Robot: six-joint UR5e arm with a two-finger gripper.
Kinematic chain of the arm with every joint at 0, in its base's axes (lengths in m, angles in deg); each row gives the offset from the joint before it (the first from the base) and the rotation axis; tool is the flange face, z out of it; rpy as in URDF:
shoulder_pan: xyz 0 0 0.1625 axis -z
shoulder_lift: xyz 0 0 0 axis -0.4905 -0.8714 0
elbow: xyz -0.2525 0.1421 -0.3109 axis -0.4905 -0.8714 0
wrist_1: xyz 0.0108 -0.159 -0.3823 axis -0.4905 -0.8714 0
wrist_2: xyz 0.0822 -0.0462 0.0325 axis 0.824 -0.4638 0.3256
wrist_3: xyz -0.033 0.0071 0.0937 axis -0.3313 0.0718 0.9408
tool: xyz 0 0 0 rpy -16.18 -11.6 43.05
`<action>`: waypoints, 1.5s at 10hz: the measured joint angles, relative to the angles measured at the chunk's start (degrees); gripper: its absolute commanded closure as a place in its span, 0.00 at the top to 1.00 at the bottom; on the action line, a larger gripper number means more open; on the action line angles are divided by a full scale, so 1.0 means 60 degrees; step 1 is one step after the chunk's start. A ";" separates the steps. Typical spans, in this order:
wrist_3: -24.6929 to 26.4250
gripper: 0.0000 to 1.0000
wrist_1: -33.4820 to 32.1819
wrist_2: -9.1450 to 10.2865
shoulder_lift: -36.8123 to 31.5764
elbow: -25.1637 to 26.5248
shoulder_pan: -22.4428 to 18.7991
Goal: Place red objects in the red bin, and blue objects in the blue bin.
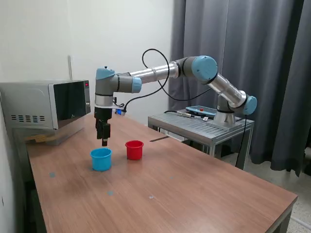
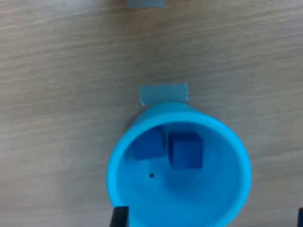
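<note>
The gripper (image 1: pixel 104 142) hangs straight down over the blue bin (image 1: pixel 101 159), fingertips just above its rim and clear of it, so the cup sits directly beneath the tool. That vertical line-up is what matters here, because any next move has to start with a lift straight up and away. Looking down from the wrist, both blue objects (image 2: pixel 166 147) lie inside the cup, side by side on its floor and just about touching, right under the tool. Only two dark finger corners show at the picture's edge, well apart with nothing between them, so I take the jaws to be spread and empty. The red bin (image 1: pixel 134 149) stands just beside the blue one, off to the exterior view's right of the gripper. I can't see into it from here, and no red cubes lie out on the table (image 1: pixel 194 189), so I'd guess the sorting is about done.
</note>
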 measured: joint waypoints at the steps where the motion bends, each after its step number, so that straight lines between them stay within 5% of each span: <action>1: -0.0005 1.00 0.0113 0.0001 -0.0256 0.0025 -0.0002; 8: 0.0341 1.00 0.0588 -0.0309 -0.3682 0.2515 -0.0029; 15: 0.0484 1.00 0.2272 -0.0304 -0.7205 0.4930 -0.0036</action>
